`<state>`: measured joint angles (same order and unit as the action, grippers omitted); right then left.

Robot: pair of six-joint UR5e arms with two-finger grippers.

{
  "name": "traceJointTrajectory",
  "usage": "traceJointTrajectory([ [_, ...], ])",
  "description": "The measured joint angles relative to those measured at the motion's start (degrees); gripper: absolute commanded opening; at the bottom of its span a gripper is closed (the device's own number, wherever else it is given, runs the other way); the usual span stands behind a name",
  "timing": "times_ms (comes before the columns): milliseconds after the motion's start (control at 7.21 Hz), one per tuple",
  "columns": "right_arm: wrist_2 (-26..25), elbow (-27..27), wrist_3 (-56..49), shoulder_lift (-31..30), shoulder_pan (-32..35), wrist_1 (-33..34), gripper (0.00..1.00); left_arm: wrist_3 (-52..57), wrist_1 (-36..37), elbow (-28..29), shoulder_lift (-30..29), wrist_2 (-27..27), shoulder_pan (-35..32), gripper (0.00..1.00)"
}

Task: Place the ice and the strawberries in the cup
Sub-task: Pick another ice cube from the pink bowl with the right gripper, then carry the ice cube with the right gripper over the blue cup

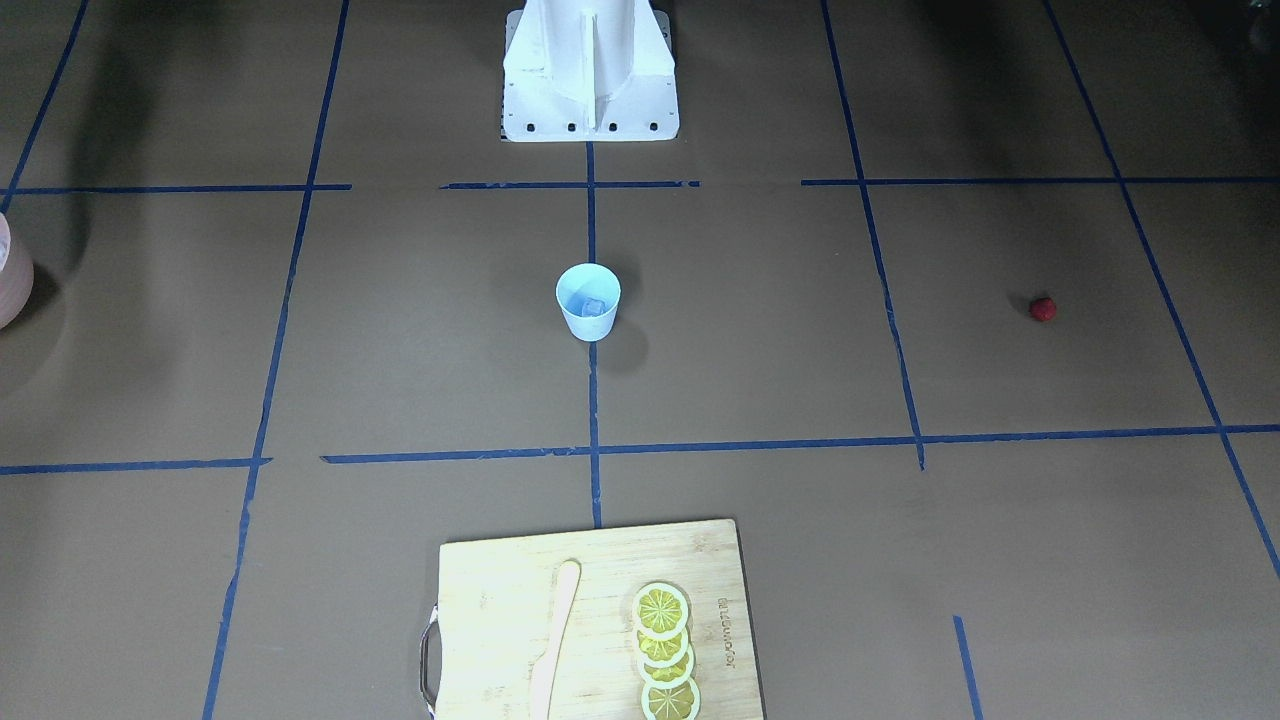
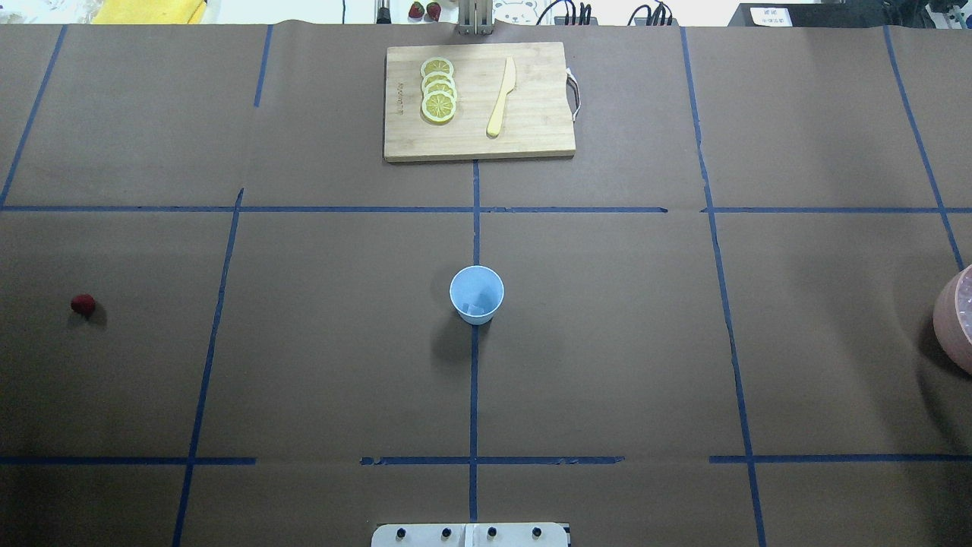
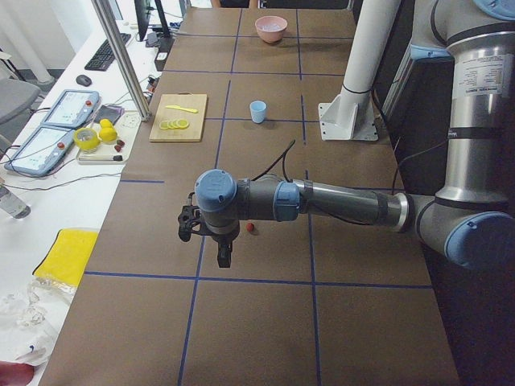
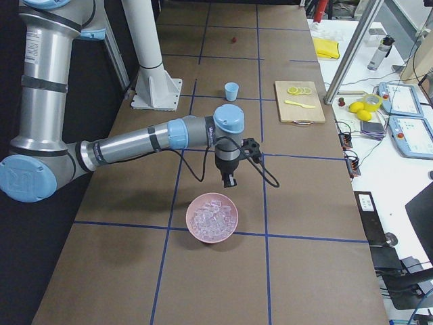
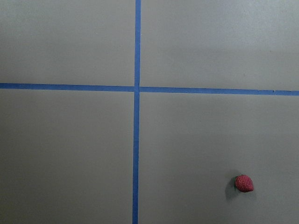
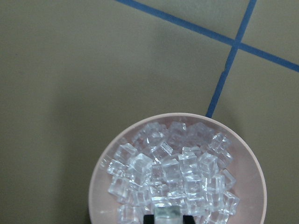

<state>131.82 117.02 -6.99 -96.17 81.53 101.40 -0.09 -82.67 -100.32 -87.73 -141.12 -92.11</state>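
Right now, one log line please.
cup: one ice inside | strawberry: outside cup | left end effector: near strawberry | right end effector: above pink bowl

- Table (image 2: 607, 342), covered in brown paper, gridded with blue tape.
- Pale blue cup (image 1: 588, 325) at its centre.
- Strawberry (image 2: 83, 305) well off to the robot's left.
- Pink bowl (image 2: 947, 319) at the right edge.
- Wooden cutting board (image 2: 531, 129) on the far side.

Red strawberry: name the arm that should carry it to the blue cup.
Left. The left claw hangs near the small dark-red strawberry; the right claw is at the pink round bowl at the opposite end.
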Motion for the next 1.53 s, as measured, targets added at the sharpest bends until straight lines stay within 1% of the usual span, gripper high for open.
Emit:
traceJointTrajectory([
  [139,0.3,0.3,2.3,5.1,-1.1,3.5,0.0,0.0,0.0,-0.1,0.3,-0.1,0.0,1.0],
  [277,0.4,0.3,7.2,10.0,-3.8,5.2,0.0,0.0,0.0,-0.1,0.4,-0.1,0.0,1.0],
  [693,-0.2,-2.1,29.0,25.0,-17.9,6.1,0.0,0.0,0.0,0.2,0.5,0.0,0.0,1.0],
  [971,-1.5,-4.8,41.7,32.8,-24.7,6.1,0.0,0.1,-0.1,0.4,0.4,-0.1,0.1,1.0],
  [1109,-3.1,-6.1,47.5,36.5,-28.0,5.9,0.0,0.2,-0.1,0.4,0.4,-0.1,0.1,1.0],
  [1248,-5.8,-8.1,53.9,40.8,-32.2,5.8,0.0,0.2,-0.1,0.4,0.4,-0.1,0.1,1.0],
  [1387,-9.5,-11.0,60.6,45.1,-36.9,4.8,0.0,0.2,-0.1,0.4,0.4,-0.1,0.1,1.0],
  [1525,-13.5,-15.4,66.8,48.9,-41.6,1.9,0.0,0.1,-0.1,0.4,0.4,-0.1,0.1,1.0],
])
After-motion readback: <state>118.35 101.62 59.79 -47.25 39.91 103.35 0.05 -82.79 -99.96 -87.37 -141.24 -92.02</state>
